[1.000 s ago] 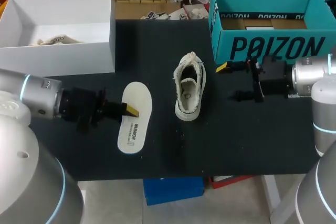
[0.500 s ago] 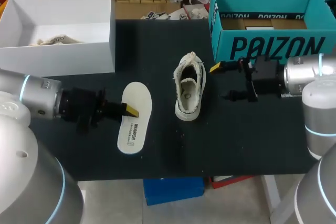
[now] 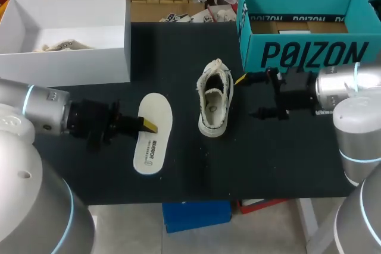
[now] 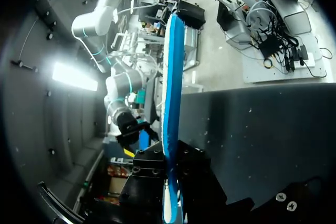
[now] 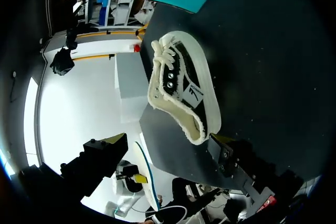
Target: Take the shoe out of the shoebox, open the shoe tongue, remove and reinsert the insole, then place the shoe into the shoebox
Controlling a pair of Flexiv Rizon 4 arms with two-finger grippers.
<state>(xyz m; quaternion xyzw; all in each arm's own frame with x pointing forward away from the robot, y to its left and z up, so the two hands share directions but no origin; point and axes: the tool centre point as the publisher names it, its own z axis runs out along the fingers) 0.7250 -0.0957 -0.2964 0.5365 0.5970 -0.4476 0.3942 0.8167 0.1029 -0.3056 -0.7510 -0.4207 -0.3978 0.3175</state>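
A white low sneaker (image 3: pixel 214 103) lies on the black table (image 3: pixel 280 159), its opening up and its tongue pulled back. To its left is the pale insole (image 3: pixel 152 132). My left gripper (image 3: pixel 149 125) is shut on the insole's left edge. In the left wrist view the insole (image 4: pixel 173 77) runs edge-on, blue and white, out from between the left gripper (image 4: pixel 169 192). My right gripper (image 3: pixel 250 96) stands open just right of the shoe, apart from it. In the right wrist view the shoe (image 5: pixel 181 90) lies side-on ahead of the wide-open right gripper (image 5: pixel 168 142).
An open white box (image 3: pixel 65 63) with another shoe in it stands at the back left. An open teal shoebox (image 3: pixel 303 52) stands at the back right, just behind my right arm. Bare table lies in front of the shoe and the insole.
My right gripper has moved left, closer to the shoe, staying open. The left arm and the insole have not moved.
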